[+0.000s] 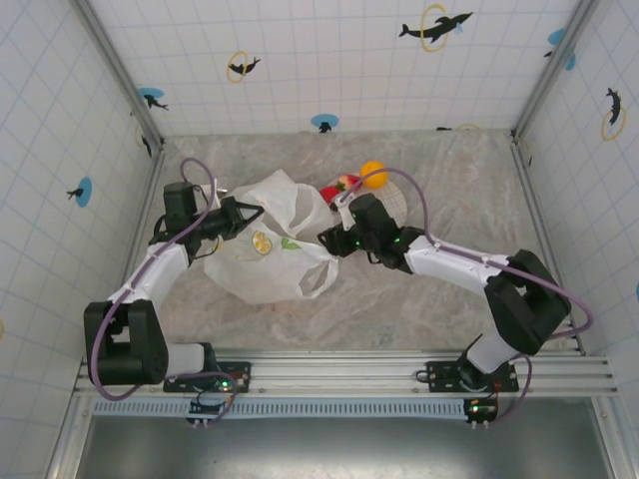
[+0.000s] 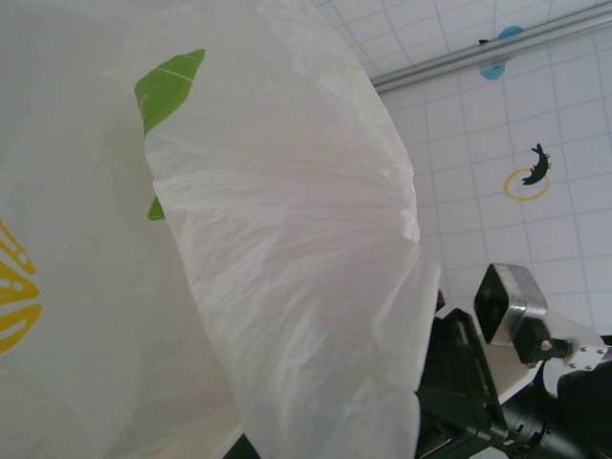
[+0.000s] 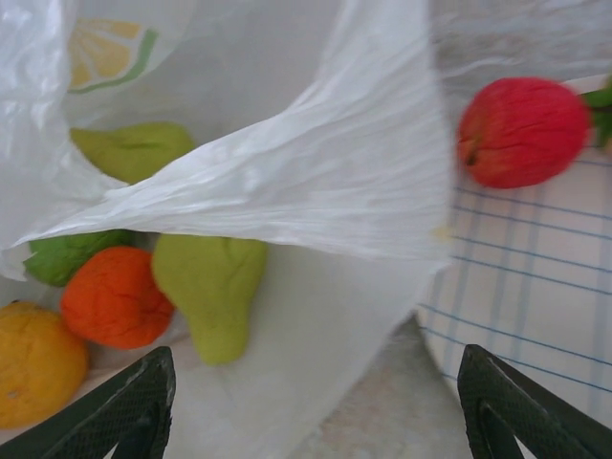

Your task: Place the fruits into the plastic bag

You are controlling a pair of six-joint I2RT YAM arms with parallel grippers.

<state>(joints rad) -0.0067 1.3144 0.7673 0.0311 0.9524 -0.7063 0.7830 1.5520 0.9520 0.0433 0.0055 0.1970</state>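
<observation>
The plastic bag [image 1: 268, 249] lies left of centre, its mouth facing right. My left gripper [image 1: 243, 214] is shut on the bag's upper left edge and holds it up; in the left wrist view the white film [image 2: 287, 249] hides the fingers. My right gripper [image 1: 327, 238] stands open at the bag's mouth with nothing between its fingers [image 3: 320, 411]. Inside the bag lie two yellow-green pears [image 3: 210, 292], a green round fruit [image 3: 72, 253] and two oranges [image 3: 115, 296]. A red apple [image 3: 521, 129] and an orange [image 1: 373, 174] sit on the checked plate [image 3: 535, 306].
The checked plate [image 1: 399, 203] sits just right of the bag, behind my right wrist. White tiled walls close in the back and both sides. Bare marbled table [image 1: 399, 299] stretches along the front and right. My right arm's black wrist [image 2: 497, 382] is close beside the bag.
</observation>
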